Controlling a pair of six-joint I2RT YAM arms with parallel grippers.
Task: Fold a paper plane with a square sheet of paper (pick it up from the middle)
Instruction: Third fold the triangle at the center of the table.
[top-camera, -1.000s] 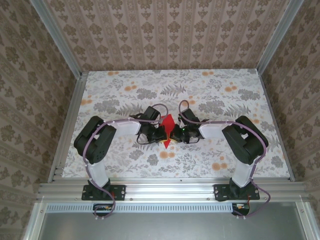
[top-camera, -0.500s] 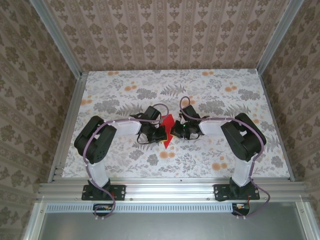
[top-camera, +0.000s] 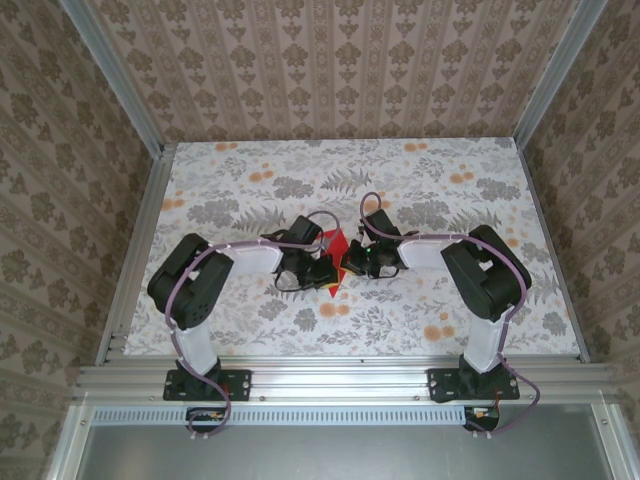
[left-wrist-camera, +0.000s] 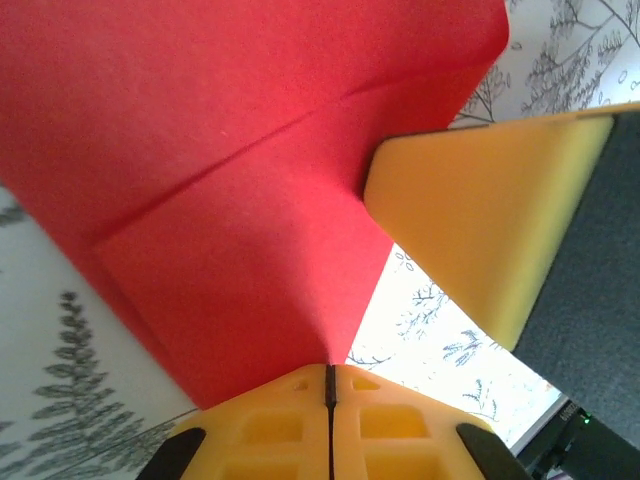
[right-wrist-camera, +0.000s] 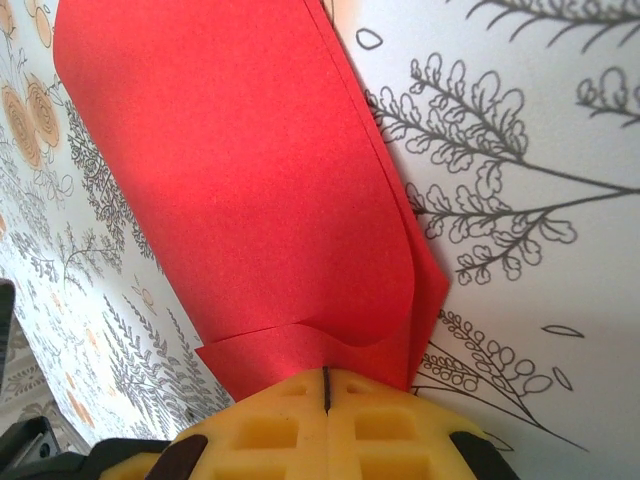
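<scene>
Left wrist view, nearest first: left gripper (left-wrist-camera: 330, 385) has its yellow pads pressed together, seam closed, pinching a folded corner of the red paper (left-wrist-camera: 250, 200). A diagonal crease runs across the sheet just beyond.

Right wrist view: right gripper (right-wrist-camera: 326, 385) is likewise clamped on the paper's (right-wrist-camera: 240, 170) layered edge, where two plies curl slightly. The sheet stretches away over the floral tabletop (right-wrist-camera: 520, 150).

Top view: the paper (top-camera: 335, 246) sits mid-table, between the two wrists.

Handling, my judgement: very light, thin and limp. It will sag if unsupported, slide on the table, and tear or take stray creases under hard tugging. Best held at folded edges and corners — the doubled layers are stiffer.

Versus a second ago: the grippers have moved slightly apart, and slightly more red shows from above.
</scene>
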